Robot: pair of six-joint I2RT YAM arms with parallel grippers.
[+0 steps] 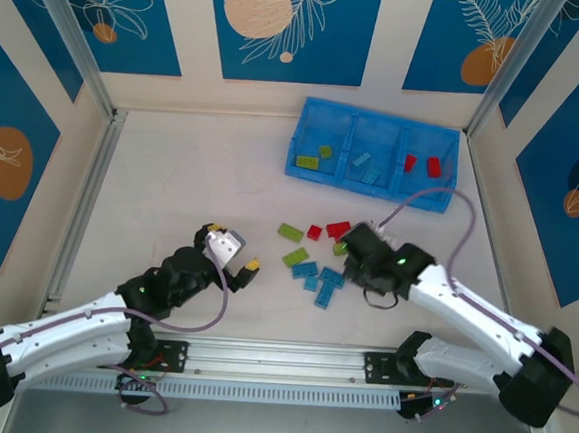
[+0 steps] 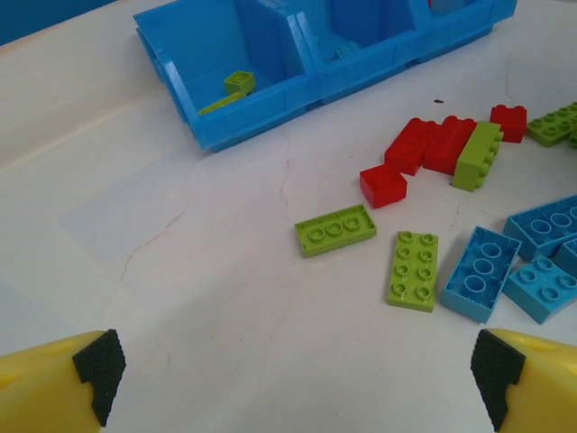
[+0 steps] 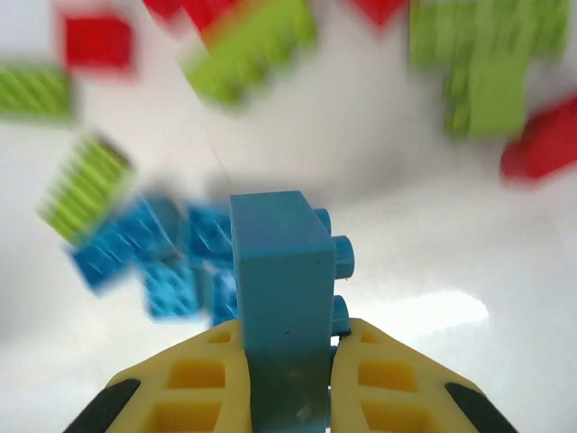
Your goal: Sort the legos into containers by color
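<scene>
Bright even light, right-wrist motion blur

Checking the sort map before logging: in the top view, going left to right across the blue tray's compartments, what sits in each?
Across the blue tray: lime green legos in the left compartment → light blue legos in the middle compartment → red legos in the right compartment.
</scene>
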